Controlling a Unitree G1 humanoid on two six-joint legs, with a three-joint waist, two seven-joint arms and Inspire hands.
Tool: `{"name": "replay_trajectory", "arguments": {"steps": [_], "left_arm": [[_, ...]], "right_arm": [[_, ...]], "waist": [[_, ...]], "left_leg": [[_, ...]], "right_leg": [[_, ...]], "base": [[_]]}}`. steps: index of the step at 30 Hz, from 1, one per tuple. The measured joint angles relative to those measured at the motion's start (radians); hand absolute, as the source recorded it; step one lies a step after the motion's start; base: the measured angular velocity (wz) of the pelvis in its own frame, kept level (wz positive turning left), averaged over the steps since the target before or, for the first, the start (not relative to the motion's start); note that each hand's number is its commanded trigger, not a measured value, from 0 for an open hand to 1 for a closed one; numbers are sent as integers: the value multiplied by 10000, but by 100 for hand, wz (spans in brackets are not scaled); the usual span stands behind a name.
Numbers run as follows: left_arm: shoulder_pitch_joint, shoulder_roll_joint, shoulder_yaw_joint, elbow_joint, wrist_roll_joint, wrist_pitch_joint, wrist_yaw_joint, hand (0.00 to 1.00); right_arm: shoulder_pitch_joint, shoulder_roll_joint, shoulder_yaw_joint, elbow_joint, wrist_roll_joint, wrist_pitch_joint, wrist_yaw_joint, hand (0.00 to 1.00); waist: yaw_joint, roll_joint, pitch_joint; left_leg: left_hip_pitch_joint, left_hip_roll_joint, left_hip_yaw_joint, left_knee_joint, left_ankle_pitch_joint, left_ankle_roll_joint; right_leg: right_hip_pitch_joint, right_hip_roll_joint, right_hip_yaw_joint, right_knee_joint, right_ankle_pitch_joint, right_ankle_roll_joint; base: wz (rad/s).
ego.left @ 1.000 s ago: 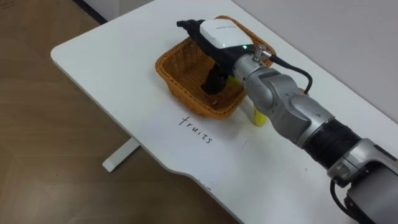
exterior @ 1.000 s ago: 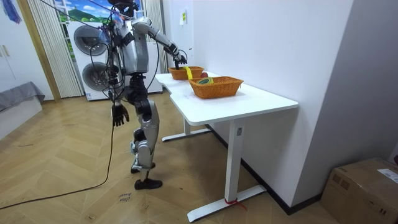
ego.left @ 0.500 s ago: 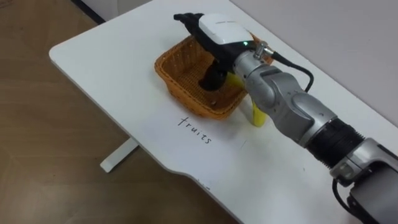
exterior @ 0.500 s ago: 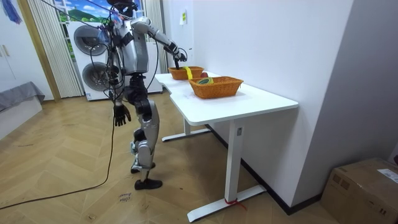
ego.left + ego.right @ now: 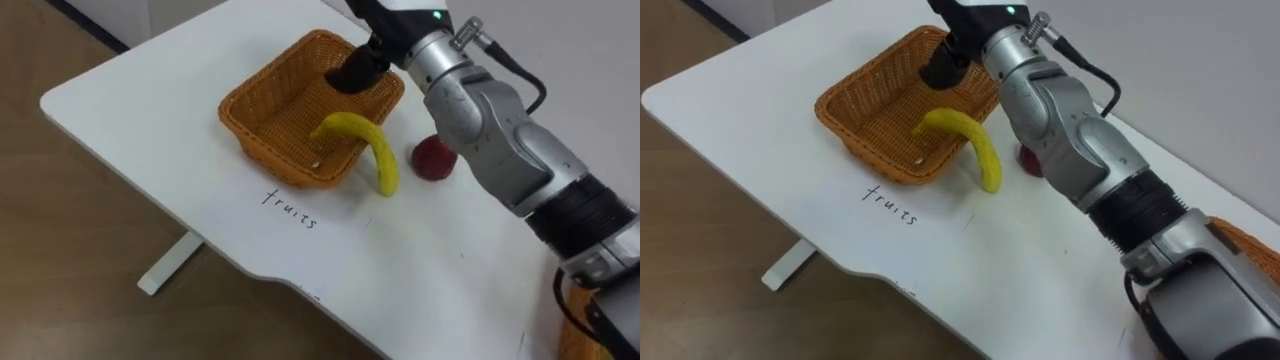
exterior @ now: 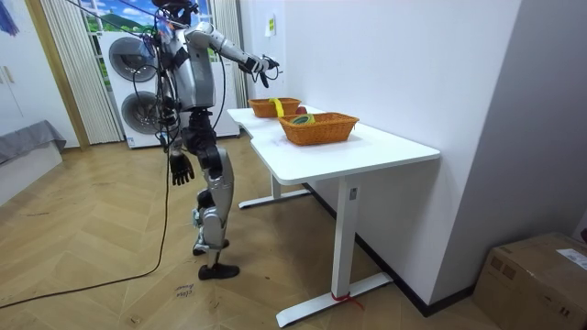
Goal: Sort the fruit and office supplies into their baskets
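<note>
Right hand (image 5: 358,70): raised above the far rim of the wicker basket (image 5: 270,105), clear of the weave. Its dark fingers are wide open – nothing is held between them and nothing is touched. In the room view the right arm reaches out level from the shoulder over the far end of the white table (image 5: 150,90), at which the robot stands.

Left hand (image 6: 179,168): hangs at the robot's side, fingers relaxed, holding nothing.

Banana (image 5: 365,140): lies across the basket's near right rim, one end inside, the body arching over the edge, the other end down on the tabletop outside. A red fruit (image 5: 433,160) sits on the table just beside that corner, apart from the banana. The handwritten word "fruits" (image 5: 290,209) marks the table in front of the basket. A second basket (image 6: 318,128) stands further along the table.

Change from one second ago – the hand was then lowered into the basket with the banana largely hidden behind the arm; it has since lifted out and left the banana on the rim.
</note>
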Motion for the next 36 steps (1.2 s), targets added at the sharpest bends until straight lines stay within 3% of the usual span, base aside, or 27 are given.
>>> {"name": "replay_trajectory", "arguments": {"steps": [5,15,22,26,36], "left_arm": [[278,-81,19,-253,3,47,12,0],[540,-268,505,-386,2,123,13,0],[916,-291,493,-812,21,298,16,0],[1023,-405,488,-763,23,405,22,0],[1093,-555,293,-880,5,423,181,0]], "right_arm": [[2,-38,-20,-7,113,-4,-174,0],[298,-327,-868,-203,1060,16,-422,0],[1246,-416,-1983,-340,3269,43,-417,0],[1334,-416,-2011,-60,4130,31,-419,0],[1924,-346,-2053,1303,5983,33,-411,0]], "waist": [[-172,229,-114],[-423,241,-138],[-562,388,-154],[-729,674,-171],[-754,685,-157]], "left_leg": [[200,6,66,-20,2,2],[497,5,91,-96,0,6],[444,-23,83,-11,-7,13],[527,-23,96,-5,5,18],[570,-10,93,-1,18,11]], "right_leg": [[130,-4,23,7,0,0],[438,1,120,1,0,0],[462,-20,115,7,1,0],[558,-34,119,12,0,1],[587,-62,165,15,0,1]], "base": [[-2],[0],[0],[1],[0]]}}
